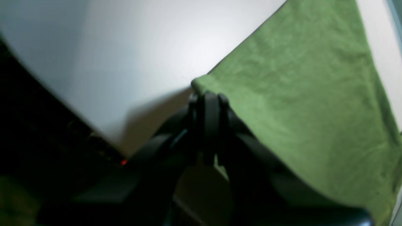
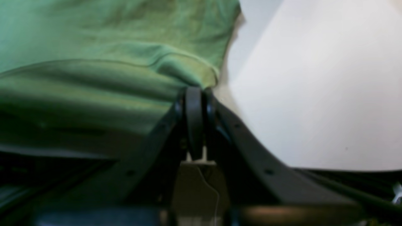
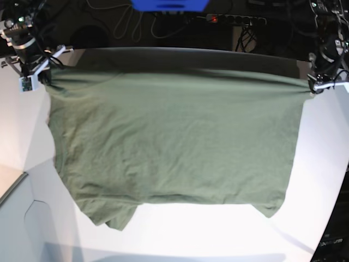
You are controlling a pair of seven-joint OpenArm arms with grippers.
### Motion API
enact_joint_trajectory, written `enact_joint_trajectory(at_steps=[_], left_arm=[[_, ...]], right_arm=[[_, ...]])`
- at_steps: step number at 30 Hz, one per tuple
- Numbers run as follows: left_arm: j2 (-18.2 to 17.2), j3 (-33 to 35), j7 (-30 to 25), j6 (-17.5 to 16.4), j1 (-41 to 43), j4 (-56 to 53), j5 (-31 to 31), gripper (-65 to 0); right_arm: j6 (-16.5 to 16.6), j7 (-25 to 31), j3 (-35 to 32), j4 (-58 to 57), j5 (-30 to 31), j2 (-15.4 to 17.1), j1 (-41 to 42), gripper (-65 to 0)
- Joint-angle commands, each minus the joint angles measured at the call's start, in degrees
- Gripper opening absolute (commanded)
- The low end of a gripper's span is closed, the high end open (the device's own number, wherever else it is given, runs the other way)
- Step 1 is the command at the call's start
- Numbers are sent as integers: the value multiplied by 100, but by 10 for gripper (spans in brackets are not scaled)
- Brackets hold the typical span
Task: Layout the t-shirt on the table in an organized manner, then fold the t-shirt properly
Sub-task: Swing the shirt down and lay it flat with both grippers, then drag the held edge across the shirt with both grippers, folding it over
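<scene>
You are holding the t-shirt (image 3: pixel 174 142) stretched wide between both arms, over the table (image 3: pixel 322 164). Your left gripper (image 1: pixel 209 95) is pinching one corner of the fabric, jaws closed down tight on the hem; in the left wrist view the green cloth is fanning away from the fingertips, with bare white tabletop beside it. Your right gripper (image 2: pixel 194 91) is likewise clamping a bunched corner of the shirt, jaws narrow, cloth folding in thick ridges just beyond the tips.

In the base view the upper edge is running taut from the right gripper (image 3: pixel 41 73) across to the left gripper (image 3: pixel 313 84). The body of the shirt is spreading down toward the near side, lightly wrinkled. The lower edge is lying on the white surface, one sleeve poking out at the lower left corner, another at the lower right. Cables (image 3: pixel 136 22) and a power strip (image 3: pixel 234 19) are sitting in the dark behind the table.
</scene>
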Motion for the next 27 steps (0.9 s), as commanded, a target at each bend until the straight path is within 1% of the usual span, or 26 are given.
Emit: enact_joint_trajectory(at_steps=[1,7,11,16,19,23,27], left_arm=[[-93,-60,-161,18,64,69,-22,-646],[-93,-69,-170,18,134,86,-22,-646],[-120,-69,-170,18,73,104,-22,-646],[-128,-69,-161,18,-341,78,-5,-646],[-137,-25,-126,18,-604,78,-5,-646],[-146,-7,-109,18,-1018,69,-5,-646],[-146,1,-109,18,-1396,-186,-5,-646]], right_arm=[[-47,116,2,106,19,-10,-33,-650],[-47,116,-15,106,19,-203,-94,-650],[-47,116,-24,106,-7,-300,152,-650],[-47,107,-24,-70,-7,-274,653,-650],[-47,107,-24,-448,-16,-265,1057,-650],[-47,107,-24,-1037,-16,-177,1550,-650],[-47,107,-33,-1529,-16,-72,2068,-650]])
